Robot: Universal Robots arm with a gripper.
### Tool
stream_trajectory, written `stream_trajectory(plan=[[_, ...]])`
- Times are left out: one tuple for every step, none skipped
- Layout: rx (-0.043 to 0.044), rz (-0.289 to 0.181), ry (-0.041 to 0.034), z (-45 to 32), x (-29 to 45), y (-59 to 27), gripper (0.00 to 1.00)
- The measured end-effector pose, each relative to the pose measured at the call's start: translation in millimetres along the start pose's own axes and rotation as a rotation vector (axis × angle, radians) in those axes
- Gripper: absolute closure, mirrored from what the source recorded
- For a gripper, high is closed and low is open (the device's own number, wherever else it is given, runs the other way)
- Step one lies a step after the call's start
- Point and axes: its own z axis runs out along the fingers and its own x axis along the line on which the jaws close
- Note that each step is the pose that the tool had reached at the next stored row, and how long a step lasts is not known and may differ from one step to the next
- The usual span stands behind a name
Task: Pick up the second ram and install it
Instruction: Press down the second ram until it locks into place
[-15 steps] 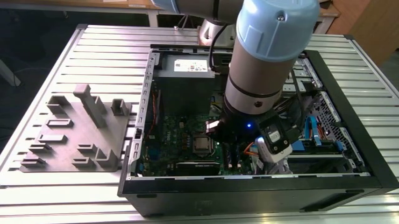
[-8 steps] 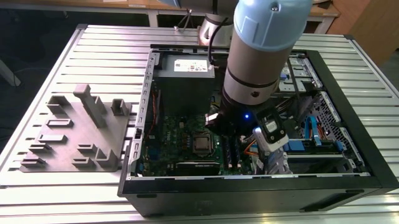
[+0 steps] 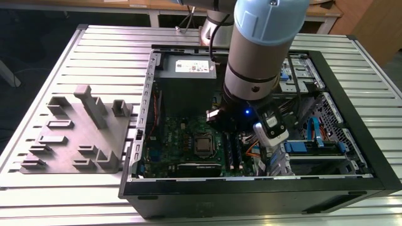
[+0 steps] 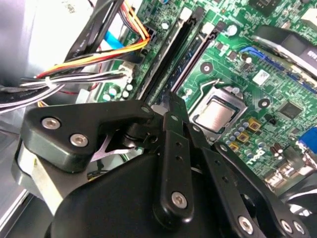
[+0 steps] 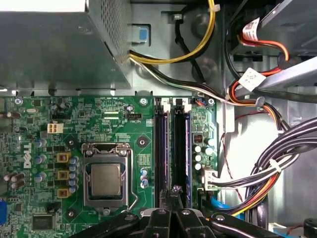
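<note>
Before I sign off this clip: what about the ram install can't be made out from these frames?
- First wrist view: the near ends of the two memory slots are hidden under the gripper, so whether the second ram is fully seated cannot be told.
- Exterior view: the arm covers where the gripper meets the motherboard.
- Second wrist view: the slots are dark and seen edge-on, so their contents are unclear.

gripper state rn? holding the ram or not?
Gripper: shut, fingertips together above the memory slots on the motherboard. No ram stick sits between them.
</note>
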Motion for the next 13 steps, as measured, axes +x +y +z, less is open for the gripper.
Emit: stream_trajectory(plan=[[-0.0002, 0.0, 0.0, -1.4, 0.0, 0.1, 0.93], [-0.0002, 0.0, 0.0, -3.4, 0.0, 0.2, 0.93], [-0.0001, 0.0, 0.0, -5.5, -0.1, 0.3, 0.93], [-0.0002, 0.0, -0.0001, -7.2, -0.2, 0.4, 0.93], [-0.0001, 0.0, 0.0, -8.0, -0.2, 0.4, 0.93], [-0.0004, 0.0, -0.0001, -7.9, -0.2, 0.4, 0.93], [-0.0004, 0.0, -0.0001, -7.9, -0.2, 0.4, 0.93], [-0.0004, 0.0, -0.0001, -7.9, -0.2, 0.4, 0.93], [-0.0005, 0.0, -0.0001, -7.9, -0.2, 0.4, 0.93], [-0.0003, 0.0, -0.0001, -8.2, -0.2, 0.4, 0.93], [-0.0003, 0.0, -0.0001, -8.3, -0.2, 0.4, 0.93], [-0.0003, 0.0, -0.0001, -8.4, -0.2, 0.4, 0.93], [-0.0003, 0.0, -0.0001, -8.4, -0.2, 0.4, 0.93]])
